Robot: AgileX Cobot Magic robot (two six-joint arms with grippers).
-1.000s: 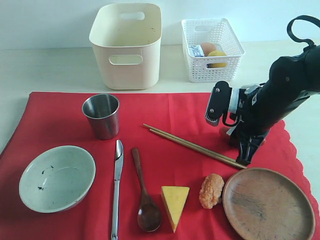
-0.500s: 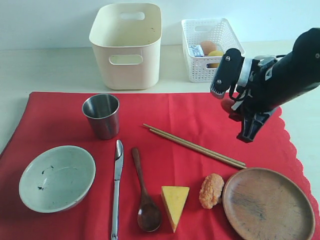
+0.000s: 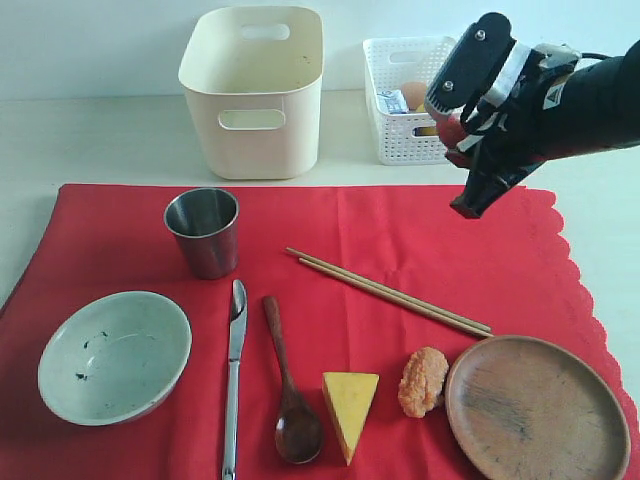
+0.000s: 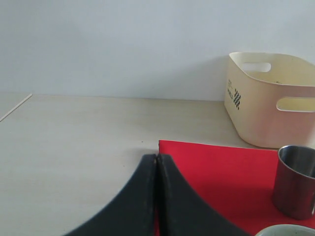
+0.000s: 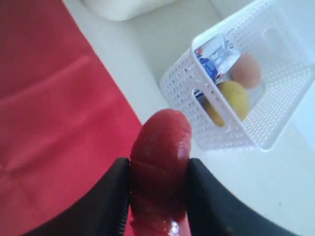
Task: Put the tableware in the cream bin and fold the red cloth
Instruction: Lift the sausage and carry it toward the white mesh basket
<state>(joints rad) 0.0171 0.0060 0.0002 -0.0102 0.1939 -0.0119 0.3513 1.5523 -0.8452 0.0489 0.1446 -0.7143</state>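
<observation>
Once low, right tool (image 5: pixel 158 166) higher

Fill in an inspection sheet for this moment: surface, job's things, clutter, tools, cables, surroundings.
Surface: pale table; red cloth spread flat on it, not folded.
Job's things: cream bin behind the cloth, no tableware seen inside; cup, bowl, knife, spoon, chopsticks and plate all on the cloth.
Clutter: cheese wedge and nugget on the cloth; white basket holding egg, lemon and milk carton.
Tools: left tool shut, empty; right tool raised near the basket, gripping a sausage.
Cables: nothing seen.
Surroundings: plain pale wall.
</observation>
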